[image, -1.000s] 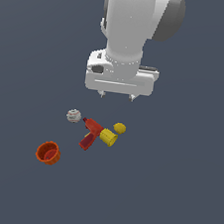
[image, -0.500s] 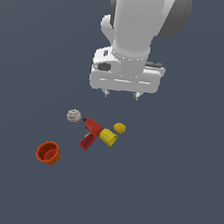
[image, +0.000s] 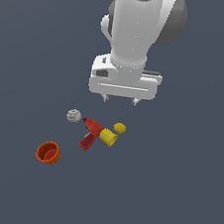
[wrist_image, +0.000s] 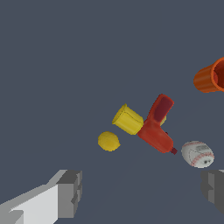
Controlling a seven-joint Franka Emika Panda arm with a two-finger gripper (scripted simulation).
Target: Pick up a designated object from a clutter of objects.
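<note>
— Yellow cup point(image: 108, 137): where does it lie?

— Just below the middle of the exterior frame, tipped on its side and touching the red toy drill point(image: 90, 132). From the wrist camera the cup point(wrist_image: 127, 119) is pressed against the drill point(wrist_image: 156, 127) too.

— And what sits around them?

— A small yellow ball point(image: 119, 128) just beside the cup, toward the upper right. A white-grey ball point(image: 74, 115) near the drill's tip, on the exterior view's left. An orange-red cup point(image: 48, 152) stands well apart, in the lower left of the frame.

— What about the pincer?

— The gripper point(image: 120, 99) hangs under the white arm in the upper middle of the exterior frame, above the pile and touching nothing. Its fingers point(wrist_image: 70, 192) stand wide apart in the wrist camera, with bare dark floor point(wrist_image: 65, 65) between them.

— Is anything held?

— No, all five things rest on the floor.
</note>
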